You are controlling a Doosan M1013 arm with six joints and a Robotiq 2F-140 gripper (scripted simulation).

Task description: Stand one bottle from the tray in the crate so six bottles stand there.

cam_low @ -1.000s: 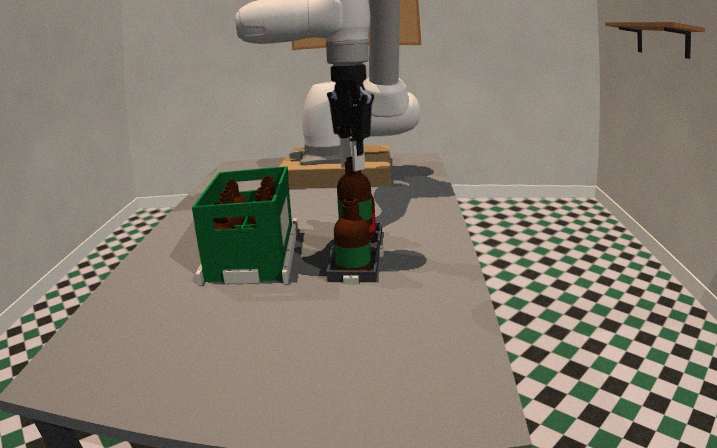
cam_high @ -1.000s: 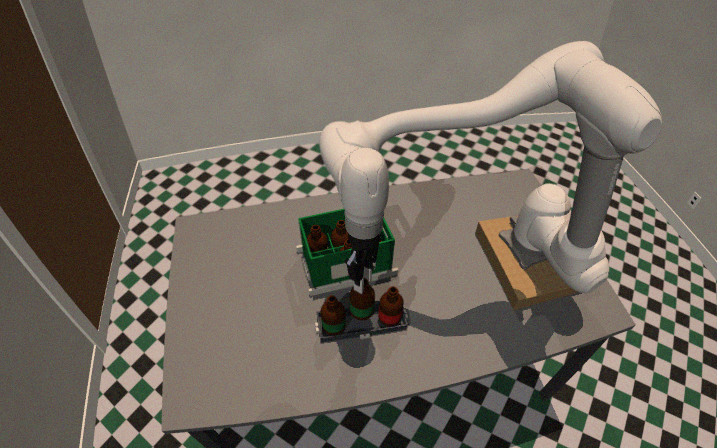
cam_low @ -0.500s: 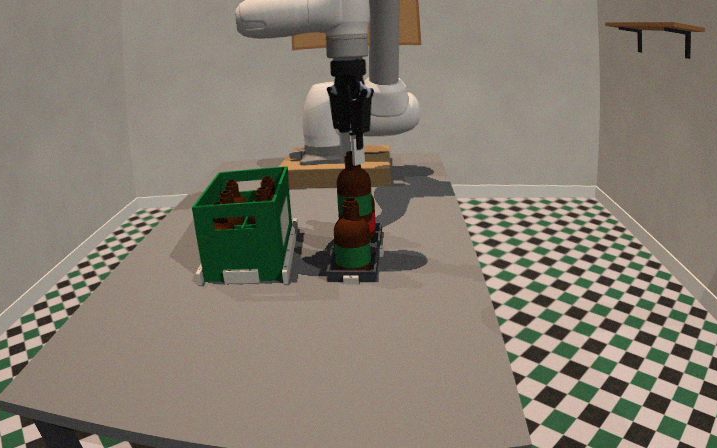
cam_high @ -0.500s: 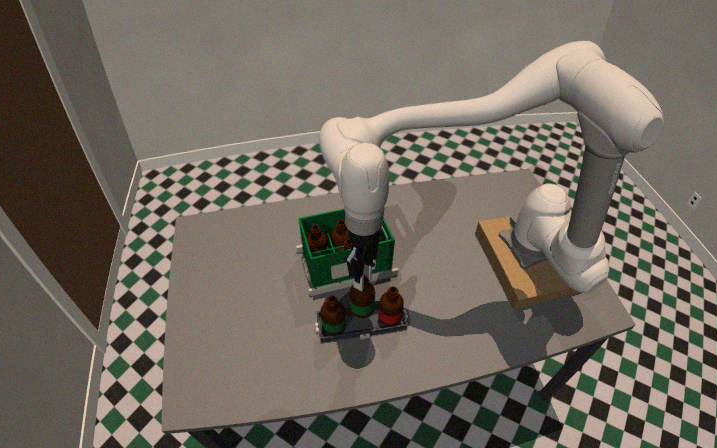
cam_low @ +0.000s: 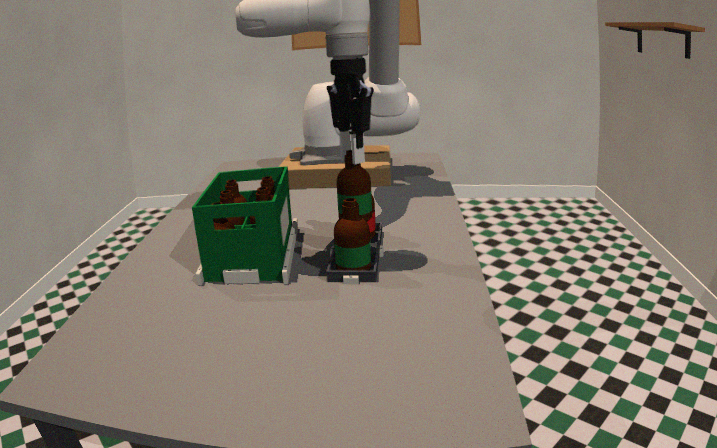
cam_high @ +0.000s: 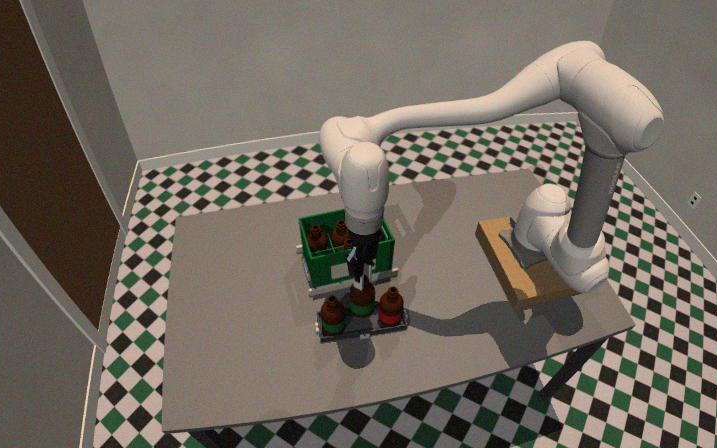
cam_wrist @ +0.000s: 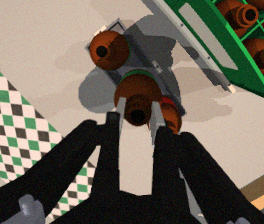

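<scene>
My gripper (cam_high: 360,278) is shut on the neck of the middle brown bottle with a green label (cam_high: 362,299) and holds it lifted above the dark tray (cam_high: 362,328). It also shows in the exterior view (cam_low: 354,186) and in the wrist view (cam_wrist: 137,99). A green-label bottle (cam_high: 332,314) stands on the tray's left end, a red-label bottle (cam_high: 390,306) on its right end. The green crate (cam_high: 345,251) stands just behind the tray with several brown bottles in its cells (cam_low: 244,194). The near cell under my arm is hidden in the top view.
The arm's base stands on a wooden board (cam_high: 522,267) at the table's right side. The crate sits on a white frame (cam_low: 244,273). A shelf (cam_low: 655,27) hangs on the right wall.
</scene>
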